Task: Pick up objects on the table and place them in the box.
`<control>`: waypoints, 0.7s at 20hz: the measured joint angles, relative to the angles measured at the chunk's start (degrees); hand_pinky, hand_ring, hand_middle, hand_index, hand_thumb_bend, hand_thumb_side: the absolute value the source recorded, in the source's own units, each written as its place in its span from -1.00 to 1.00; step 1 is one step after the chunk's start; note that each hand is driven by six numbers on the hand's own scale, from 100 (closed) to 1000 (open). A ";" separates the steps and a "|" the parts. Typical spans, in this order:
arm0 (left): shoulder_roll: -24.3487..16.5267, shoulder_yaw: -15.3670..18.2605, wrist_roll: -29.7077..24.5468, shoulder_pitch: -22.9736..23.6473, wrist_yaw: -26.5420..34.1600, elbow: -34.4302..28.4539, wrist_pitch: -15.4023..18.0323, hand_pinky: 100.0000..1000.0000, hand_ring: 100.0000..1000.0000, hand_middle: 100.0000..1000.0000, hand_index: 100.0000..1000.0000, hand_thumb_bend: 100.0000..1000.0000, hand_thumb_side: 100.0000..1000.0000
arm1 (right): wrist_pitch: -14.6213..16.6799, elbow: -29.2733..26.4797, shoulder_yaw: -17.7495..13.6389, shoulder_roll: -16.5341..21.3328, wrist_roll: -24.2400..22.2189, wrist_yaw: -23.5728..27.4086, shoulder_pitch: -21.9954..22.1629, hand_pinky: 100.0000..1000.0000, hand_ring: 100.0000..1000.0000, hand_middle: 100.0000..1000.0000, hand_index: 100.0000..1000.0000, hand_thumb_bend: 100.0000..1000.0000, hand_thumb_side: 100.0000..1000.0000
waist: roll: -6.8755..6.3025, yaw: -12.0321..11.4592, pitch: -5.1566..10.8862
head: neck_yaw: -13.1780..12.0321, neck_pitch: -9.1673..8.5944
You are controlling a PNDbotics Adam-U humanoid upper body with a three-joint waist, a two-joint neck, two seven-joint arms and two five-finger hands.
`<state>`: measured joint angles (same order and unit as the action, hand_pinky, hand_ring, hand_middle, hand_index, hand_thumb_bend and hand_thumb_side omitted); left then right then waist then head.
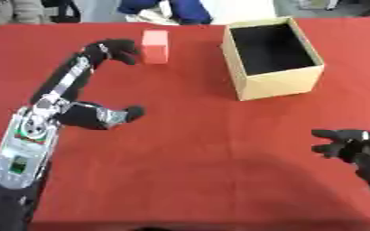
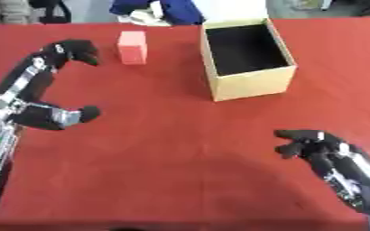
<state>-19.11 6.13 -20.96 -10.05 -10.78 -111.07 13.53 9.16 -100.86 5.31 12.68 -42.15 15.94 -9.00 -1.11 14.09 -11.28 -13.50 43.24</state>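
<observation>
A pink-red block (image 1: 155, 46) stands upright on the red table at the far middle-left. My left hand (image 1: 114, 48) is just to its left, fingers curled toward it, with a small gap between fingers and block; it holds nothing. An open cardboard box (image 1: 272, 85) with a dark, empty-looking inside stands to the right of the block. My right hand (image 2: 305, 143) hovers low over the table near the right edge, fingers relaxed and empty, well in front of the box.
The red tablecloth (image 1: 196, 153) covers the whole work surface. My left hand is over the table's left middle. People stand beyond the far edge.
</observation>
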 measured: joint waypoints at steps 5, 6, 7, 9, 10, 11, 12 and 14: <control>-0.04 0.14 0.40 0.01 -0.36 0.00 0.02 1.00 0.45 0.48 0.78 0.04 -0.55 | 0.02 -0.06 0.00 0.00 0.02 0.00 0.00 0.66 0.88 0.08 0.63 -1.00 -0.03 | 0.03 -0.13 0.00 | 0.02 0.00; -0.06 0.14 0.43 0.01 -0.38 0.00 0.05 1.00 0.45 0.48 0.78 -0.01 -0.58 | 0.02 -0.06 0.00 0.00 0.02 0.00 0.00 0.66 0.88 0.08 0.63 -1.00 -0.03 | 0.04 -0.13 0.00 | 0.04 0.00; -0.08 0.15 0.45 0.01 -0.44 0.00 0.06 1.00 0.45 0.48 0.78 -0.05 -0.61 | 0.03 -0.06 0.00 0.00 0.02 0.00 0.00 0.66 0.88 0.08 0.63 -1.00 -0.03 | 0.05 -0.14 0.00 | 0.04 0.00; -0.18 0.17 0.56 0.02 -0.74 -0.02 0.17 1.00 0.45 0.48 0.77 -0.12 -0.68 | 0.04 -0.06 0.00 0.00 0.01 0.00 0.01 0.66 0.88 0.08 0.63 -1.00 -0.03 | 0.07 -0.19 0.00 | 0.05 0.00; -0.50 0.18 0.64 0.02 -0.85 -0.09 0.26 1.00 0.45 0.48 0.77 -0.14 -0.72 | 0.05 -0.06 0.00 0.00 0.03 0.00 0.01 0.66 0.88 0.08 0.63 -1.00 -0.03 | 0.08 -0.21 0.00 | 0.06 0.00; -0.86 0.20 0.71 0.02 -0.89 -0.16 0.35 1.00 0.46 0.48 0.77 -0.14 -0.77 | 0.06 -0.06 0.00 0.00 0.04 0.00 0.01 0.66 0.88 0.08 0.63 -1.00 -0.03 | 0.08 -0.23 0.01 | 0.07 0.00; -1.33 0.20 0.83 0.02 -0.94 -0.17 0.50 1.00 0.46 0.48 0.77 -0.14 -0.77 | 0.08 -0.06 0.00 0.01 0.06 0.00 0.01 0.66 0.88 0.08 0.63 -1.00 -0.03 | 0.08 -0.23 0.02 | 0.08 0.00; -2.49 0.19 1.09 0.01 -1.09 -0.22 1.02 1.00 0.46 0.49 0.77 -0.14 -0.88 | 0.11 -0.06 0.00 0.02 0.08 0.00 0.07 0.66 0.88 0.08 0.63 -1.00 -0.03 | 0.07 -0.23 0.04 | 0.10 0.00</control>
<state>-21.60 6.32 -19.88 -10.04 -11.87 -111.28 14.55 9.27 -100.92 5.31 12.70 -42.07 15.94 -8.93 -1.04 13.85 -11.23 -13.40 43.23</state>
